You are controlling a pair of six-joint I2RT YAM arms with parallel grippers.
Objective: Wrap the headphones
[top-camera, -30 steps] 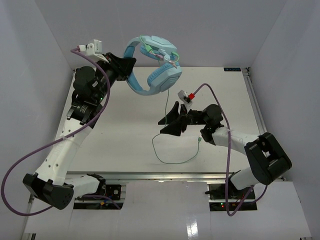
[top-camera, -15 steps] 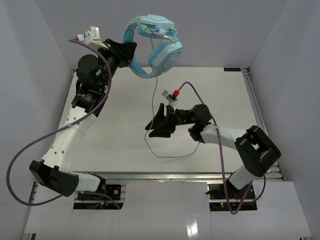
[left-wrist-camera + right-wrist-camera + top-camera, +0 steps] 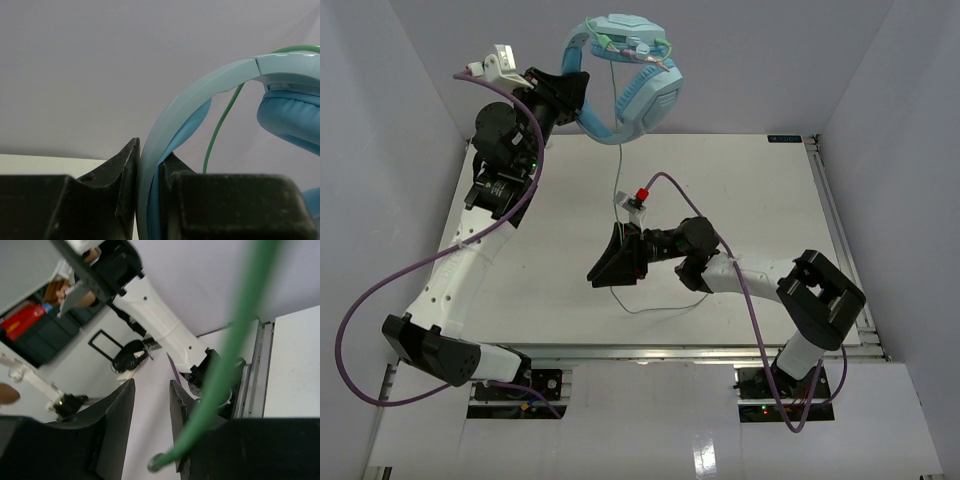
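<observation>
The light blue headphones (image 3: pixel 632 72) hang high above the table's far edge. My left gripper (image 3: pixel 578 92) is shut on their padded headband (image 3: pixel 190 102), seen clamped between both fingers in the left wrist view (image 3: pixel 150 156), with one earcup (image 3: pixel 292 112) at the right. The thin green cable (image 3: pixel 618 160) drops from the earcups to my right gripper (image 3: pixel 603 258), then loops on the table (image 3: pixel 665 312). In the right wrist view the blurred cable (image 3: pixel 235 340) crosses in front of one finger (image 3: pixel 177 410). The right gripper (image 3: pixel 151 390) is open with the cable between its jaws.
The white table (image 3: pixel 770 190) is walled by grey panels at the left, back and right. A metal rail (image 3: pixel 670 350) runs along the near edge. Purple camera cables (image 3: pixel 760 320) trail from both wrists.
My left arm has lifted and turned the headphones up and toward the back. My right gripper has moved left across the table to under the hanging cable, still open.
</observation>
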